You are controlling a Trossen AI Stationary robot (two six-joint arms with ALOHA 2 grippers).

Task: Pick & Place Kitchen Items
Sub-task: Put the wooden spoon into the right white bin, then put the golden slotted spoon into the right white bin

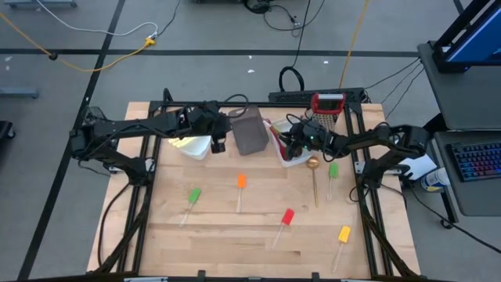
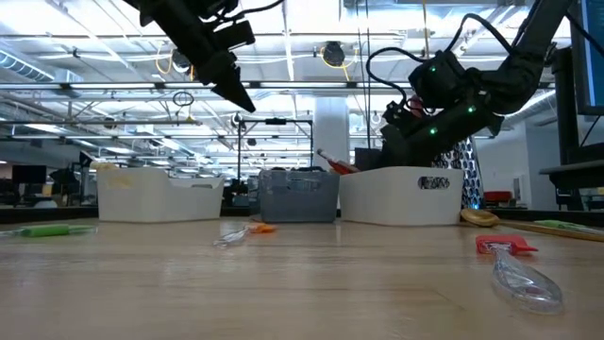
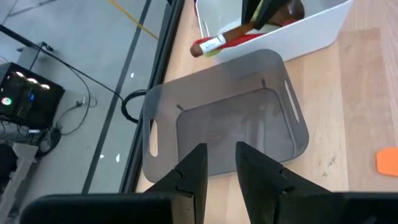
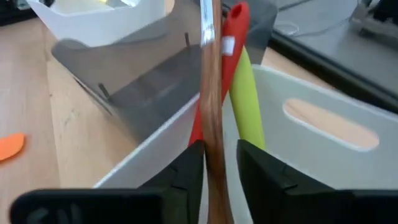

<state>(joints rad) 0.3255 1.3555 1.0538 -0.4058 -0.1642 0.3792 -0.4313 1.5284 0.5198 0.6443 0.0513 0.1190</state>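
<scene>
Wooden spoon handle (image 4: 212, 124) sits between my right gripper (image 4: 219, 163) fingers over the white tub (image 4: 323, 124); grip indeterminate. Next: release, retract.

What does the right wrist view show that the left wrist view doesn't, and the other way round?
Only the right wrist view: a second white tub, beyond the grey tub.

Only the left wrist view: the left gripper, empty, over the grey translucent tub's bare inside, plus the floor and cables beyond the table.

Both: the grey tub, the white tub, a brown wooden handle at the right gripper fingers, a red utensil, a yellow-green utensil, and an orange spatula head on the wooden table.
</scene>
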